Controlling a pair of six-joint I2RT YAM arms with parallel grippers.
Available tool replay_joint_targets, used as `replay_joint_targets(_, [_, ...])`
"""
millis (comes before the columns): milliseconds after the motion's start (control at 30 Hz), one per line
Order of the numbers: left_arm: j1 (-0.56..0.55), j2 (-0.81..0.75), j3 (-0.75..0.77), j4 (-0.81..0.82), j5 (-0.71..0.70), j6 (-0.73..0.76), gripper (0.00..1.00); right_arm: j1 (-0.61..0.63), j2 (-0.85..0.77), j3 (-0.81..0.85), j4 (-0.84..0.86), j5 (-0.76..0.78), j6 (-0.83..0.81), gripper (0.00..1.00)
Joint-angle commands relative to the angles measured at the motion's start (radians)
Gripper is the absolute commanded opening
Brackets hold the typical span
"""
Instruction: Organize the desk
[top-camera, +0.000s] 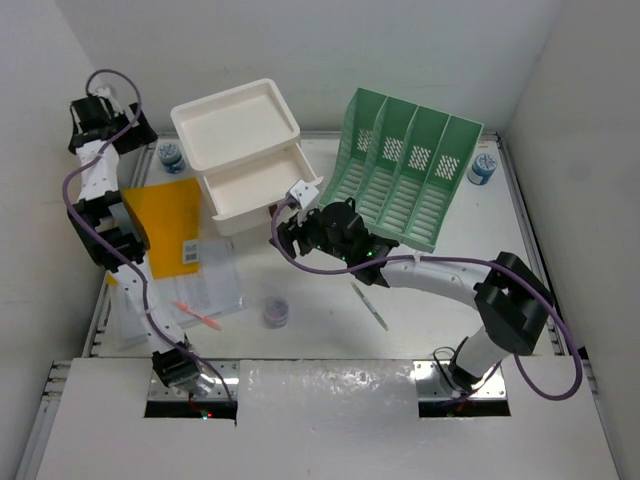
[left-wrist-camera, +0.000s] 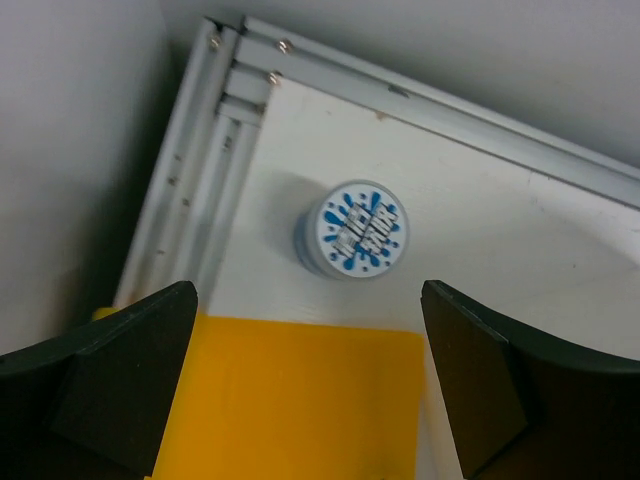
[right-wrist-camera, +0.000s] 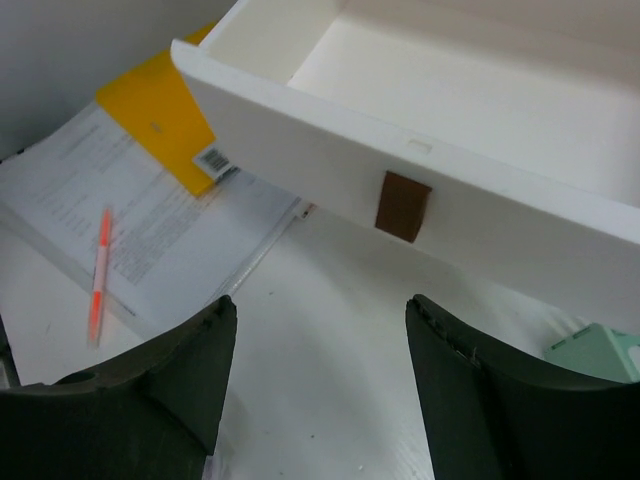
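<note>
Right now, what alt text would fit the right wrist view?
The right gripper, jaws open, faces a pulled-out white drawer with a small brown handle. Left of it lie printed papers, a yellow folder and an orange pen.

The white table, edged with metal rails, carried a white drawer box at the far middle, with a green file rack just right of it. A blue-and-white tub sat in the far left corner and a second tub at the far right. A yellow folder and printed papers lay at the left, and a small purple pot and a pen lay nearer the middle.
</note>
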Motion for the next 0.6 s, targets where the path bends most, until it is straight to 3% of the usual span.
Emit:
replay_joint_targets(0, [-0.021, 0.008, 0.043, 0.042, -0.043, -0.050, 0.92, 0.036, -0.022, 0.045, -0.070, -0.006, -0.056, 0.67])
replay_joint_targets(133, [-0.082, 0.038, -0.002, 0.109, -0.070, -0.017, 0.92, 0.052, -0.008, 0.082, -0.109, -0.004, -0.068, 0.67])
replay_joint_targets(567, [-0.133, 0.201, 0.016, 0.160, -0.156, 0.006, 0.93, 0.077, -0.011, 0.097, -0.130, 0.030, -0.064, 0.68])
